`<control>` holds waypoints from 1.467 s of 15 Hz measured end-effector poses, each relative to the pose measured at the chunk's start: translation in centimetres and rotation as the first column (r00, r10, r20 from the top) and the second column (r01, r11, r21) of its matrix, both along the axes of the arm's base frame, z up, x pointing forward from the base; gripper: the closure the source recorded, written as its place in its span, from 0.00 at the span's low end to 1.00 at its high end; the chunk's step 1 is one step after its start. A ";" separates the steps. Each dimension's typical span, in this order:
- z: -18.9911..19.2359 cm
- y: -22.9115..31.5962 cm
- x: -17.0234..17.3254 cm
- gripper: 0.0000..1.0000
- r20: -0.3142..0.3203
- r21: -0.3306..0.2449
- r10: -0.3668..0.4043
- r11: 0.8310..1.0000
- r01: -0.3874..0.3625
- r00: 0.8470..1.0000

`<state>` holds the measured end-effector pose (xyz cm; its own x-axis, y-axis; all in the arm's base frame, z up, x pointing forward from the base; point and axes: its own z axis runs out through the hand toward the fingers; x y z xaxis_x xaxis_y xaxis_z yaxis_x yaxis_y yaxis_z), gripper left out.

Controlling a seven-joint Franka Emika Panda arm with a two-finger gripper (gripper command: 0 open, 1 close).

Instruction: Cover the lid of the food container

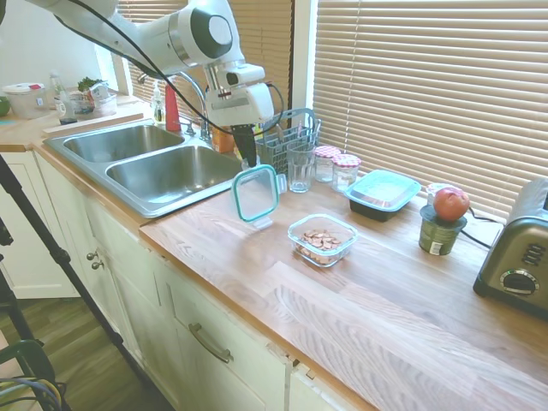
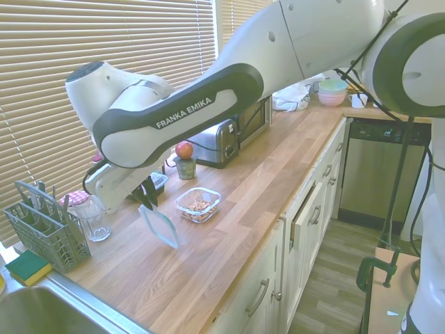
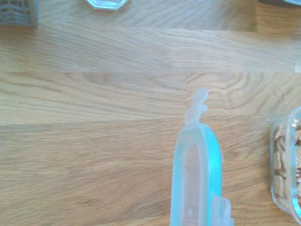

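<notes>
One lid [image 1: 256, 193], clear in the centre with a teal rim, was held upright on edge above the table [image 1: 385, 300], clamped at its top edge by the claw [image 1: 246, 159], whose dark fingers were closed on it. In the second exterior view the lid [image 2: 159, 226] hung below the claw [image 2: 147, 202], clear of the wooden surface. In the wrist view the lid [image 3: 196, 174] was seen edge-on, with a snap tab standing out from its far end.

The food container [image 1: 322, 239] stood open on the table, near the lid and apart from it, with brown nuts showing through its clear walls. It was seen also in the second exterior view [image 2: 198, 204] and at the edge of the wrist view [image 3: 288, 165].

A drinking glass [image 1: 300, 165] stood behind the lid, with a grey cutlery basket [image 1: 282, 144] beside it and two jars with checked lids [image 1: 336, 166] further along. A black tray with a teal lid [image 1: 383, 193] lay beyond the container, and a can with an apple on top [image 1: 445, 221] stood beside a toaster [image 1: 518, 253]. A double steel sink [image 1: 150, 163] was set into the table behind the arm.
</notes>
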<state>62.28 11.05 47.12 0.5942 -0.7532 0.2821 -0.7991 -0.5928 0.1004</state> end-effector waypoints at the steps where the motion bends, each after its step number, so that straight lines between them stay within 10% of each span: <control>1: 0.5 -0.6 0.0 1.00 0.004 0.002 -0.001 1.000 0.001 1.000; 22: 3.0 -9.1 1.7 1.00 0.006 0.055 -0.045 0.997 0.045 0.999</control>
<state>63.97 1.96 50.11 0.5573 -0.7938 0.2435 -0.8258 -0.5605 0.0629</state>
